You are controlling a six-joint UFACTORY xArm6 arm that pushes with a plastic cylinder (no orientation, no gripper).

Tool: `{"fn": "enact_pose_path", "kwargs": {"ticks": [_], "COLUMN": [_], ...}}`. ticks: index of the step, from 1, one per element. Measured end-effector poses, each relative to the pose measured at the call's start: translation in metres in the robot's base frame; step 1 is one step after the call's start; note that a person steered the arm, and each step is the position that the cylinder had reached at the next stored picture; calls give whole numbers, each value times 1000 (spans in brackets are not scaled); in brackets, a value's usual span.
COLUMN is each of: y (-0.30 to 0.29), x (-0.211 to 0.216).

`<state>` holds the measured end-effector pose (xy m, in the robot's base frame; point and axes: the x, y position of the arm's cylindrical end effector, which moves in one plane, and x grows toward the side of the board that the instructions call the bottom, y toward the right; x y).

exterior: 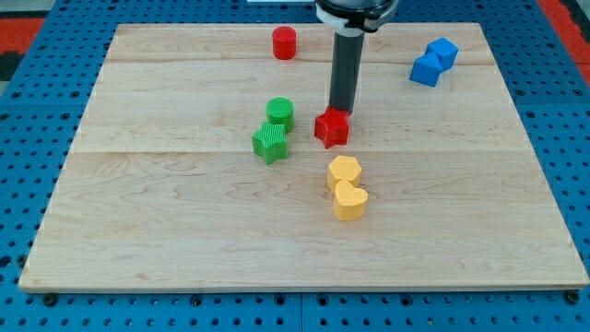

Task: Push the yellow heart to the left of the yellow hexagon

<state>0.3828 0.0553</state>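
The yellow heart [350, 200] lies on the wooden board just below the yellow hexagon [344, 171], touching it, a little to its right. My tip [342, 110] comes down from the view's top and stands right behind the red star-shaped block [332, 127], touching or nearly touching its upper edge. The tip is above the yellow hexagon, with the red block between them.
A green cylinder [280, 112] and a green star-like block [270, 142] sit left of the red block. A red cylinder [284, 42] is near the top edge. Two blue blocks [433, 62] sit at the top right. The wooden board [138, 212] lies on a blue pegboard.
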Motion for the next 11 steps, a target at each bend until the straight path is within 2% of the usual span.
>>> {"fn": "enact_pose_path", "kwargs": {"ticks": [1, 2, 3, 5, 6, 7, 8, 9, 11], "y": [19, 67, 111, -24, -73, -69, -36, -12, -51], "x": [-8, 45, 141, 179, 144, 160, 172, 157, 107]}}
